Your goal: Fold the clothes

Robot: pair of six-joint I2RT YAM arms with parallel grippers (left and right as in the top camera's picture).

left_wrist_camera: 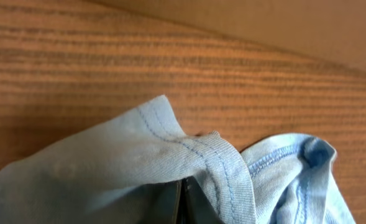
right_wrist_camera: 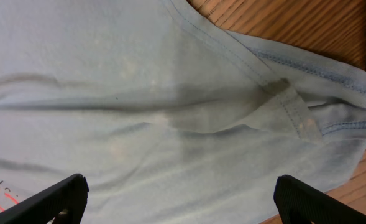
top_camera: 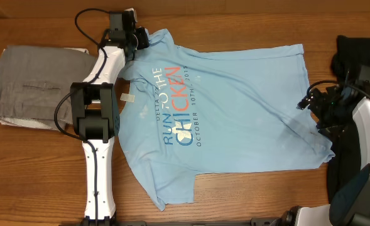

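so l pincer (top_camera: 139,40) clamps tee (top_camera: 235,107) sleeve, r pincer (right_wrist_camera: 178,198) wide over hem.

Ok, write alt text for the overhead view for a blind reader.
A light blue T-shirt printed "RUN TO THE CHICKEN" lies spread on a wooden table. The left gripper is shut on one sleeve at top left; the right gripper stands open at the hem on the right. A folded grey garment lies far left.

blue T-shirt (top_camera: 235,107): 1 | grey folded garment (top_camera: 34,81): 1 | black item (top_camera: 360,53): 1 | arms: 2 — left arm (top_camera: 97,113), right arm (top_camera: 367,119)
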